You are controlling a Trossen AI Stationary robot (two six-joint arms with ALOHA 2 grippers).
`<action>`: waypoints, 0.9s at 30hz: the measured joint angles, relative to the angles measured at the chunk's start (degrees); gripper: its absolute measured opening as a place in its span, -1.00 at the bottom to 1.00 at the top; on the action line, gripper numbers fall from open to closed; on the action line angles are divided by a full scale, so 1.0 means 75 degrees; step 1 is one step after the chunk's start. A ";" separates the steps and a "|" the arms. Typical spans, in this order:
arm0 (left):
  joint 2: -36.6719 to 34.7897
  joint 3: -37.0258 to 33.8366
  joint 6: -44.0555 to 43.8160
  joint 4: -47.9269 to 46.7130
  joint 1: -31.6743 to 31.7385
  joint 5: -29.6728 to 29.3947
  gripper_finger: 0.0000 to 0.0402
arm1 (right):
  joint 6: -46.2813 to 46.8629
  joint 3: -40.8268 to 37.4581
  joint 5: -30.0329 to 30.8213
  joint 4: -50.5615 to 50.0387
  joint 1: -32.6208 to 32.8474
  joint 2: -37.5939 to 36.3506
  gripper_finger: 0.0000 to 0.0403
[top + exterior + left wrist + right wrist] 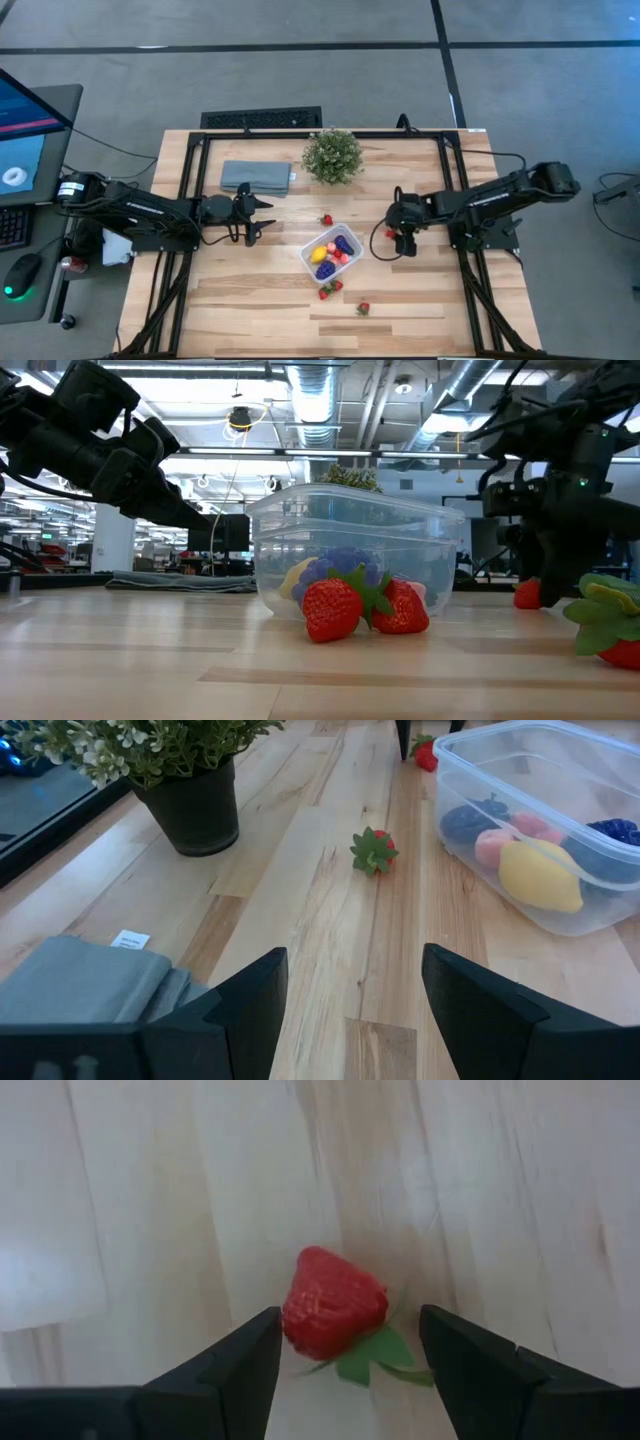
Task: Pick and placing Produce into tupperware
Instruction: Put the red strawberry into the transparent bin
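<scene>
— Strawberry (333, 1302) between the spread fingers of right gripper (402, 243), right of tupperware (331, 252); left gripper (262, 217) left of tupperware, parted, empty?
— Yes. Risks rolling off if pinched off-centre.

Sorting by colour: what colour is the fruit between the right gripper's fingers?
Red strawberry with green leaves, clearest in the right wrist view.
</scene>
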 joint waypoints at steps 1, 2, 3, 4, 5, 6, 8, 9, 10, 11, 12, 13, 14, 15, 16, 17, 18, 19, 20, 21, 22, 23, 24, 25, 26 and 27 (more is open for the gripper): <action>0.0000 0.0000 0.0000 0.0000 0.0001 0.0000 0.11 | 0.0000 0.0000 0.0010 0.0066 0.0000 0.0099 0.30; 0.0000 0.0000 0.0000 0.0000 0.0001 0.0000 0.11 | -0.0003 0.0008 0.0020 0.0104 0.0000 0.0173 0.30; 0.0000 0.0000 0.0000 0.0000 0.0000 0.0000 0.11 | -0.0003 0.0014 0.0042 0.0136 0.0002 0.0245 0.30; 0.0000 0.0000 0.0000 0.0000 0.0001 0.0000 0.11 | -0.0001 0.0020 0.0051 0.0147 0.0002 0.0293 0.30; 0.0000 0.0000 0.0000 0.0000 0.0000 0.0000 0.11 | -0.0002 0.0024 0.0057 0.0161 0.0002 0.0333 0.30; 0.0000 0.0000 0.0000 0.0000 -0.0001 0.0000 0.11 | -0.0003 0.0029 0.0061 0.0165 0.0002 0.0354 0.30; 0.0000 0.0000 -0.0002 0.0000 0.0001 0.0000 0.11 | -0.0003 0.0029 0.0058 0.0171 0.0002 0.0357 0.30; 0.0000 0.0000 -0.0002 0.0000 0.0001 0.0000 0.11 | -0.0003 0.0026 0.0055 0.0174 0.0002 0.0335 0.30; 0.0000 0.0000 -0.0001 0.0001 0.0001 0.0000 0.11 | -0.0003 0.0015 0.0047 0.0176 -0.0001 0.0299 0.30; 0.0000 0.0000 -0.0003 0.0000 -0.0001 0.0000 0.11 | -0.0003 0.0012 0.0041 0.0182 -0.0001 0.0271 0.29; 0.0000 0.0000 -0.0003 0.0000 0.0001 0.0000 0.11 | -0.0003 0.0009 0.0032 0.0180 -0.0001 0.0223 0.28; 0.0000 0.0000 -0.0003 0.0000 0.0001 0.0000 0.11 | -0.0003 -0.0002 0.0014 0.0180 -0.0001 0.0186 0.27; 0.0000 0.0000 -0.0003 0.0000 0.0000 0.0000 0.11 | -0.0003 -0.0006 0.0006 0.0181 -0.0001 0.0161 0.26; 0.0000 0.0000 -0.0003 0.0000 0.0000 0.0000 0.11 | -0.0003 -0.0006 0.0006 0.0185 -0.0001 0.0146 0.24; 0.0000 0.0000 -0.0003 0.0000 -0.0001 0.0000 0.11 | -0.0004 -0.0009 0.0007 0.0195 -0.0001 0.0142 0.22; 0.0000 0.0000 -0.0003 0.0001 0.0001 0.0000 0.11 | -0.0006 -0.0009 0.0009 0.0200 -0.0001 0.0143 0.19; 0.0000 0.0000 -0.0003 0.0000 0.0000 0.0000 0.11 | -0.0006 -0.0009 0.0010 0.0203 -0.0004 0.0149 0.17; 0.0000 0.0000 -0.0003 0.0000 0.0001 0.0000 0.11 | -0.0009 -0.0009 0.0022 0.0206 -0.0004 0.0153 0.14; 0.0000 0.0000 -0.0003 0.0000 0.0001 0.0000 0.11 | -0.0011 -0.0009 0.0026 0.0206 -0.0004 0.0153 0.12; 0.0000 0.0000 -0.0003 0.0000 -0.0001 0.0000 0.11 | -0.0015 -0.0009 0.0029 0.0211 -0.0004 0.0153 0.10; 0.0000 0.0000 -0.0003 0.0000 0.0000 0.0000 0.11 | -0.0020 -0.0009 0.0029 0.0215 -0.0004 0.0153 0.07; 0.0000 0.0000 -0.0003 0.0000 0.0001 0.0000 0.11 | -0.0020 -0.0009 0.0029 0.0219 -0.0004 0.0153 0.06; 0.0000 0.0000 -0.0005 0.0000 -0.0001 0.0000 0.11 | -0.0021 -0.0009 0.0028 0.0221 -0.0004 0.0153 0.04; 0.0000 0.0000 -0.0006 0.0000 -0.0001 0.0000 0.11 | -0.0023 -0.0009 0.0026 0.0224 -0.0004 0.0153 0.02; 0.0000 0.0000 -0.0006 0.0000 0.0000 0.0000 0.11 | -0.0023 -0.0009 0.0026 0.0226 -0.0004 0.0153 0.01; 0.0000 0.0000 -0.0006 0.0001 0.0000 0.0000 0.11 | -0.0026 -0.0009 0.0026 0.0226 -0.0004 0.0153 -0.01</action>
